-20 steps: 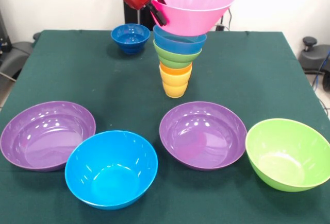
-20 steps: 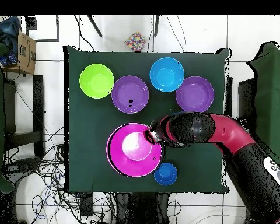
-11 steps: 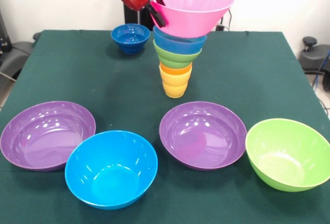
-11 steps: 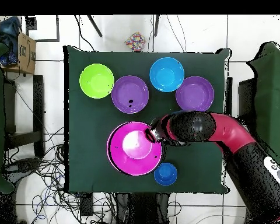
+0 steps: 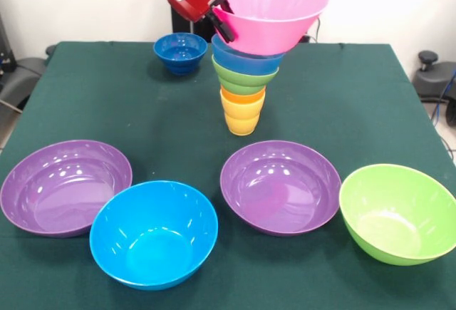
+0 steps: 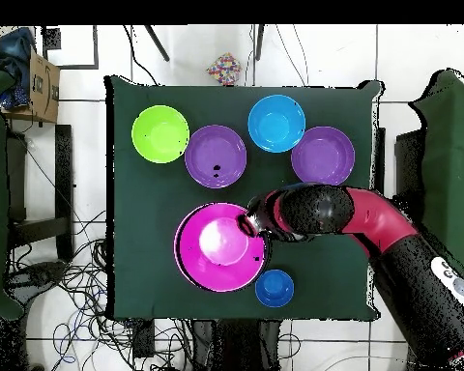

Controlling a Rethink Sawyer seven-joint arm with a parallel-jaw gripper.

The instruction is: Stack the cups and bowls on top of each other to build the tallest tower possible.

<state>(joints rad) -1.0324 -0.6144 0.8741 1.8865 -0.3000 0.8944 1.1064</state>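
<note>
- My gripper (image 5: 222, 19) is clamped on the rim of the large pink bowl (image 5: 274, 7), at that bowl's left edge in the front view.
- I hold the pink bowl upright, directly over the tower (image 5: 244, 85), its base down at the tower's top bowl; I cannot tell whether the two touch.
- The tower stands on the green table (image 5: 107, 103): a yellow-orange cup (image 5: 241, 121) at the bottom, an orange cup (image 5: 242, 97) nested in it, then a small green bowl (image 5: 244, 78), then a light blue bowl (image 5: 246, 57).
- From overhead, the pink bowl hides the tower completely.
- The small dark blue bowl (image 5: 180, 52) sits alone on the table, to the left of the tower in the front view.
- Four large bowls lie in a row along the near side of the front view, all open side up: a purple bowl (image 5: 65, 185), a blue bowl (image 5: 153, 233), a second purple bowl (image 5: 280, 185) and a green bowl (image 5: 397, 212).
- The blue bowl sits just beside both purple ones.
</note>
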